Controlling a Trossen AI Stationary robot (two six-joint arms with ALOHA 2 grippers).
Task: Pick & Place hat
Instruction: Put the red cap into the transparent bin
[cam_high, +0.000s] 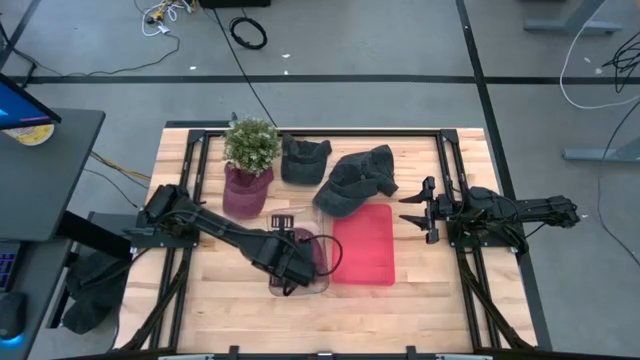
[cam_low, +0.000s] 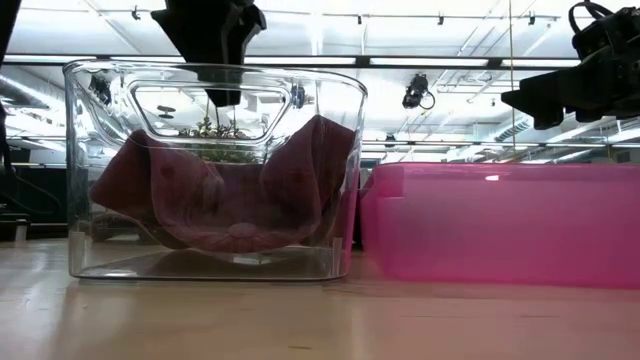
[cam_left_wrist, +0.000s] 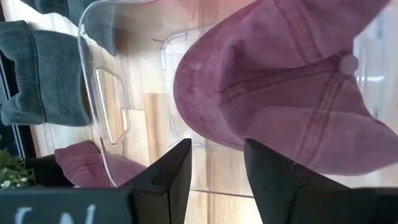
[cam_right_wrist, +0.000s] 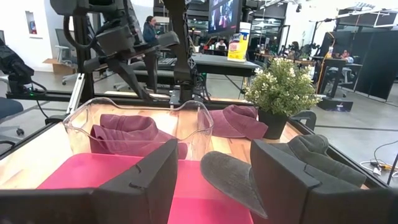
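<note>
1. Your left gripper (cam_high: 292, 262) hung over the clear bin (cam_high: 313, 283), fingers apart and holding nothing. The left wrist view showed a bare gap between them.
2. The maroon hat (cam_left_wrist: 292, 93) lay inside the bin, slumped against its walls, crown button up. It looked dropped in, so I'd judge that placement done.
3. The open fingers sat above the hat without touching it. The low view showed the gripper up at the bin's rim.
4. Your right gripper (cam_high: 418, 208) waited at the table's right edge, fingers spread and empty, aimed across the pink bin (cam_high: 364, 243).
5. A grey hat (cam_high: 357, 179) lay just past the pink bin's far edge, its brim overlapping the pink bin. It was the nearest to the right arm, so likely yours to take next.
6. A second grey hat (cam_high: 304, 158) and another maroon hat (cam_high: 248, 190) sat by the plant (cam_high: 251, 143); the maroon one was pressed against its pot.
7. Risk: the bin's walls were clear and close to the left fingers. Lift straight up before swinging.
</note>
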